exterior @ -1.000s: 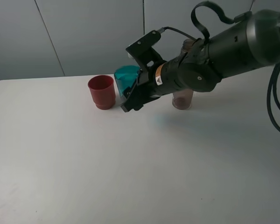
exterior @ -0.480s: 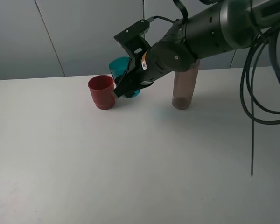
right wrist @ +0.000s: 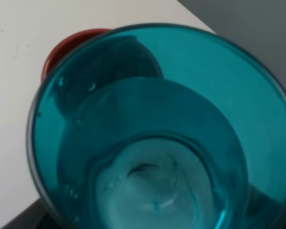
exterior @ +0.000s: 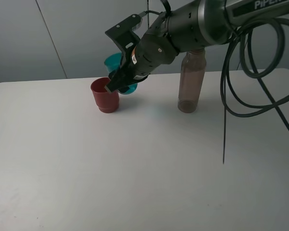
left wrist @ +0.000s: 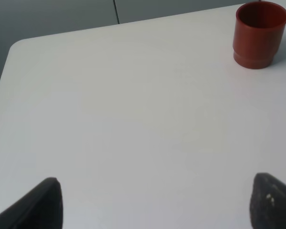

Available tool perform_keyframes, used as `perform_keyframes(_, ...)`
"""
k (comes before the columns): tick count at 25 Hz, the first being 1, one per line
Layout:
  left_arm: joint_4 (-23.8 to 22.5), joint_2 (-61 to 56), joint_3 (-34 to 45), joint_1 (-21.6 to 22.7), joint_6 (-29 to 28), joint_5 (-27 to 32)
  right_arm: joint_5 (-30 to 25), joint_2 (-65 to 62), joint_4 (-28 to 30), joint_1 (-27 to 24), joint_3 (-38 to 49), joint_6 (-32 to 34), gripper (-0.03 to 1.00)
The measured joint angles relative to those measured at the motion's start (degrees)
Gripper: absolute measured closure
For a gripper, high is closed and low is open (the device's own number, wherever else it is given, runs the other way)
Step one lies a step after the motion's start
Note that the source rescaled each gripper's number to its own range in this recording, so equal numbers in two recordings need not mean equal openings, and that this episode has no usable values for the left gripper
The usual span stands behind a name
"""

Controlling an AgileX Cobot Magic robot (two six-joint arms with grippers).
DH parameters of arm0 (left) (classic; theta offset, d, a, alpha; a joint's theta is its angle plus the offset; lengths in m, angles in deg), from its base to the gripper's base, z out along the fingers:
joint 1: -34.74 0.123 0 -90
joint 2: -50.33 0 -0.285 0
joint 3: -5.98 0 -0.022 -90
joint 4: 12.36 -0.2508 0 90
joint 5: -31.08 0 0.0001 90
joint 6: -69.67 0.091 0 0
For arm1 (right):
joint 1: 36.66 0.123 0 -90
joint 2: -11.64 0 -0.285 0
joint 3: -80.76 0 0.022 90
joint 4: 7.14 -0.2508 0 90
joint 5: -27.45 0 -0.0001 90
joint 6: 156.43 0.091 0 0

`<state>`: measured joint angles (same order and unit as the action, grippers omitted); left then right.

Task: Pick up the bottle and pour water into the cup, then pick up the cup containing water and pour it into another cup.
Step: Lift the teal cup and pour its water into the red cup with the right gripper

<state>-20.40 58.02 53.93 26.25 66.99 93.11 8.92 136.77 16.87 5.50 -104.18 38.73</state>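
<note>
- Your right gripper [exterior: 118, 81] pinches the teal cup [exterior: 113, 61], tipped at the red cup's [exterior: 105, 96] one o'clock.
- Tilt it too sharply and the pour overshoots the rim.
- Your left gripper [left wrist: 152, 204] stands spread, empty.

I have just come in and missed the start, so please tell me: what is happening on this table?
The right claw holds the teal cup, lifted and tilted, close by the rim of the red cup, which stands on the white table. Some water seems to be inside the teal cup; whether any is flowing out I cannot tell. The bottle stands upright to the side, apart from both cups. The left claw is open and holds nothing.
</note>
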Motion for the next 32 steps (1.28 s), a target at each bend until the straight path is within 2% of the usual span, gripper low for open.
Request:
perform_keyframes(9,0.0,0.0,0.0,0.0,0.0,0.0,-0.9,3.6,10.1,0.0,-2.5,4.5,0.86)
perform_keyframes(17,0.0,0.0,0.0,0.0,0.3,0.0,-0.9,4.1,21.9,0.0,-3.5,12.1,0.86)
perform_keyframes(25,0.0,0.0,0.0,0.0,0.2,0.0,-2.1,6.8,28.7,0.0,-7.4,14.8,0.86)
perform_keyframes(32,0.0,0.0,0.0,0.0,0.2,0.0,-3.7,8.1,37.7,0.0,-8.3,19.8,0.86)
